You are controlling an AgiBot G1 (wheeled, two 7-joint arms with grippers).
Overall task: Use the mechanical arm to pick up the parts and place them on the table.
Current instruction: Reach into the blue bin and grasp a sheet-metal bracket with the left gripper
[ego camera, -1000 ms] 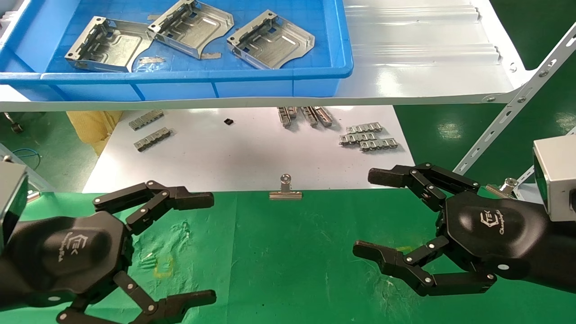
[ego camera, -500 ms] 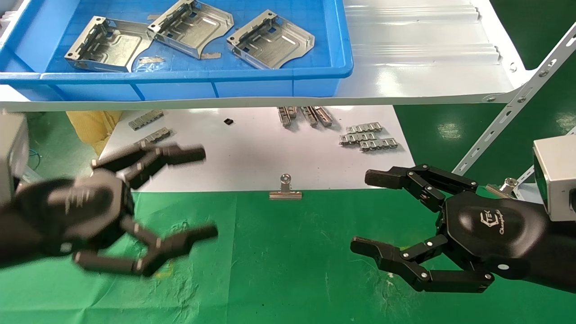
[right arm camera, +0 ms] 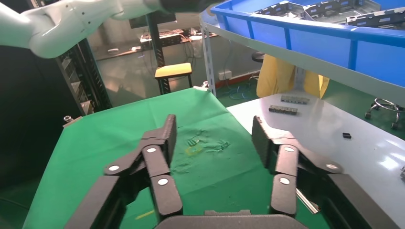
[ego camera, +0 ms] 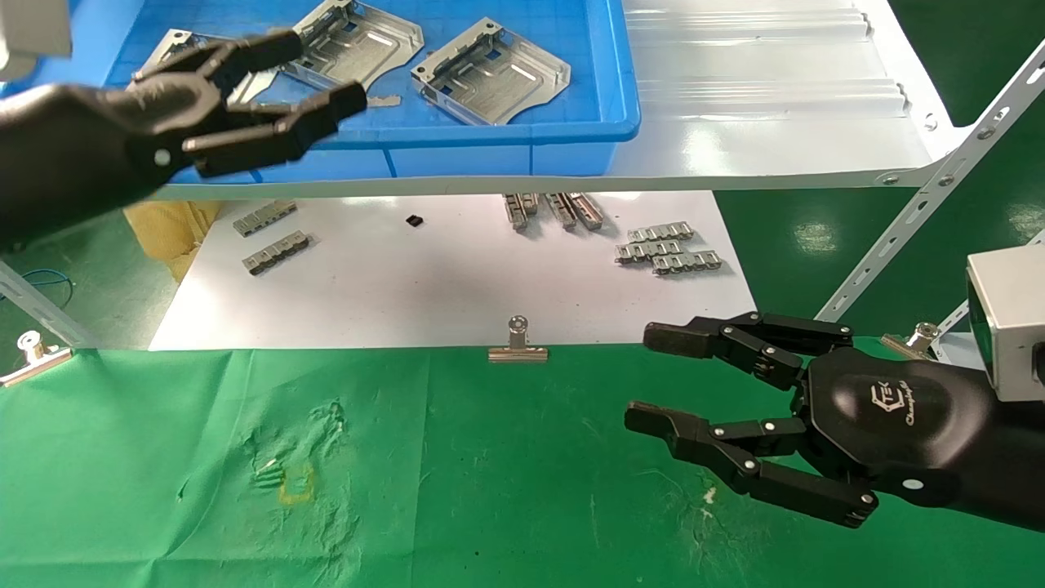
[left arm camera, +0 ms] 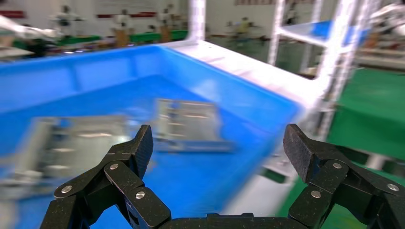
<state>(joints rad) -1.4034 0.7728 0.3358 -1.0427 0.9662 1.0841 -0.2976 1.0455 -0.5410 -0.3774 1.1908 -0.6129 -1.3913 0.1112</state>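
Three silver sheet-metal parts lie in the blue tray (ego camera: 490, 135) on the upper shelf: one at the left (ego camera: 167, 49), mostly behind my left hand, one in the middle (ego camera: 359, 45) and one at the right (ego camera: 490, 72). My left gripper (ego camera: 318, 69) is open and empty, raised over the tray's front left, its fingertips above the left and middle parts. In the left wrist view the gripper (left arm camera: 217, 143) faces blurred parts (left arm camera: 188, 121) in the tray. My right gripper (ego camera: 653, 376) is open and empty, low over the green cloth table (ego camera: 490, 490) at the right.
A white sheet (ego camera: 457, 278) under the shelf holds small ridged grey strips (ego camera: 669, 249) and more strips (ego camera: 273, 241). A silver binder clip (ego camera: 518, 347) sits at the cloth's far edge, another clip (ego camera: 33, 355) at the left. A slanted perforated shelf brace (ego camera: 922, 196) stands at the right.
My left gripper rose from the green cloth up and away to the blue tray, staying open. My right gripper's fingers narrowed somewhat and shifted slightly left.
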